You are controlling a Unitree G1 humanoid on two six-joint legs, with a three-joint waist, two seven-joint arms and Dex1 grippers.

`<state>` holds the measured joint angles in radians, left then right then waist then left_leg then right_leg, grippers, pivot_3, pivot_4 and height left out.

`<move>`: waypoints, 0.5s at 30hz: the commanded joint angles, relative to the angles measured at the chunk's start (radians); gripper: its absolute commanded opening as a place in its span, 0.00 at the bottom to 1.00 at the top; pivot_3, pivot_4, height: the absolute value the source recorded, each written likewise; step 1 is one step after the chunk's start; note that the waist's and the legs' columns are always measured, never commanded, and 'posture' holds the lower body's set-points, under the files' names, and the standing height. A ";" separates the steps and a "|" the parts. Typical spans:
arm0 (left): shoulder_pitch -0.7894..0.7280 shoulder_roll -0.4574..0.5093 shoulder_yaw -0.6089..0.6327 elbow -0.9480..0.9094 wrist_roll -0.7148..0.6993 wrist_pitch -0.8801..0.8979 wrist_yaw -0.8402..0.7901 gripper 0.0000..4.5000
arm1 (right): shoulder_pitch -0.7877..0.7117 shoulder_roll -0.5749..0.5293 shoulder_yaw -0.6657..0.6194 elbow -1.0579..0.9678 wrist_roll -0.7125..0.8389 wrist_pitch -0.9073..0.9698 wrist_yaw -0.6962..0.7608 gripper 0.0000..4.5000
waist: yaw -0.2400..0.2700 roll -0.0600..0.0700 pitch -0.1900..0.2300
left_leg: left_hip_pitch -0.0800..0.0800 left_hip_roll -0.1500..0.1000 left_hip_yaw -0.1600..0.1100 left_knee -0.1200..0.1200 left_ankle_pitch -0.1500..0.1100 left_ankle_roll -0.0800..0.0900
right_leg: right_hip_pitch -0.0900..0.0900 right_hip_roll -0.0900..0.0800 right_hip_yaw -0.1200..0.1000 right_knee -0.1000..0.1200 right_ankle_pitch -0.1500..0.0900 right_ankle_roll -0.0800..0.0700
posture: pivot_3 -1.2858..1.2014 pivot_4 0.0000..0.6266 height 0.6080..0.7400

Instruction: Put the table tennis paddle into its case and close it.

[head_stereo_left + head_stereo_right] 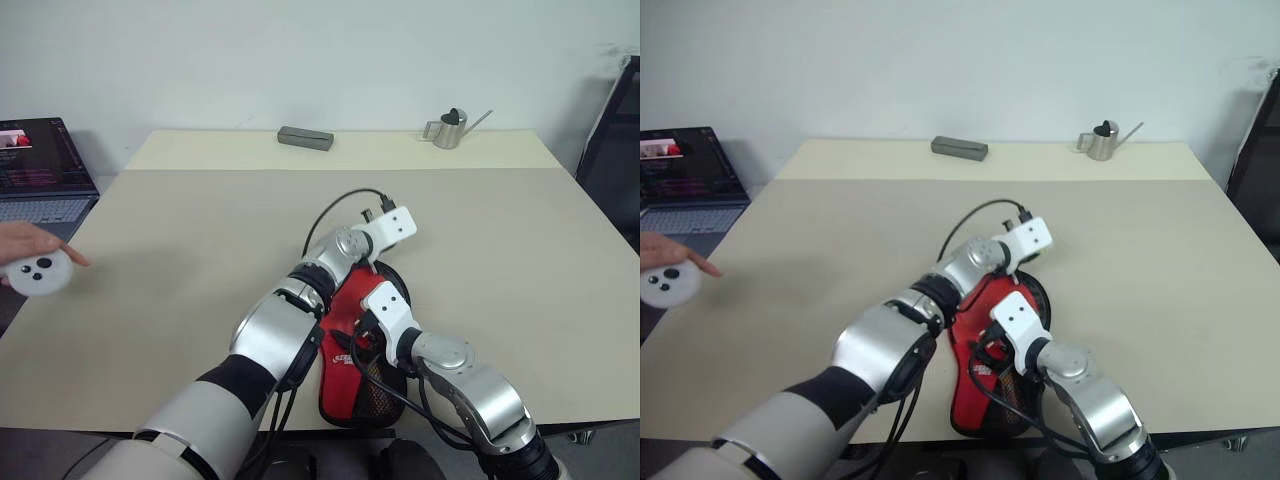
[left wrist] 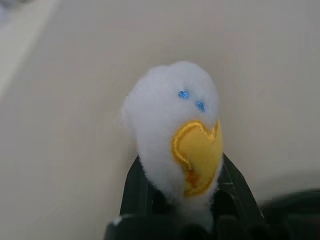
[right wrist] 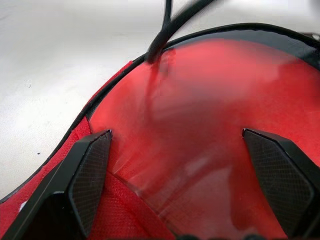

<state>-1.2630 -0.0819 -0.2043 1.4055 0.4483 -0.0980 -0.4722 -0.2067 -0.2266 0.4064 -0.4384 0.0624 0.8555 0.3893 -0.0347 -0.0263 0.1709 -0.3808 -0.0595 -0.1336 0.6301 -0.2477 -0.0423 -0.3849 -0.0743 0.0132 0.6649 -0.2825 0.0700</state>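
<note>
Right claw (image 3: pixel 175 165) spread wide over the paddle (image 3: pixel 210 125); left claw (image 2: pixel 182 200) pinching the charm (image 2: pixel 175 130)

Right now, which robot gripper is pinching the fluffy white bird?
The left gripper: its black fingers are shut on the charm. The right gripper is open over the paddle.

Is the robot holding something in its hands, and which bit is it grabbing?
The left gripper pinches the case's white-yellow charm at its bottom end. The right gripper is open above the red paddle, holding nothing.

table (image 1: pixel 200 220) open — arms crowd case (image 1: pixel 345 385)
</note>
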 commanded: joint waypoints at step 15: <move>-0.017 0.025 0.101 -0.036 -0.106 0.009 -0.103 1.00 | -0.028 -0.007 0.039 0.199 -0.011 -0.013 0.037 1.00 | 0.000 0.005 -0.016 | 0.005 0.000 -0.001 0.000 0.000 0.000 | 0.006 0.001 -0.001 0.000 -0.002 0.003 | 0.52 0.24 1.00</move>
<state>-1.2554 -0.0559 -0.1332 1.3853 0.3816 -0.0904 -0.5590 -0.2597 -0.2224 0.4100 -0.3412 0.0624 0.8159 0.4181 -0.0349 -0.0214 0.1550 -0.3755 -0.0592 -0.1343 0.6301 -0.2479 -0.0419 -0.3792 -0.0737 0.0122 0.6650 -0.2845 0.0732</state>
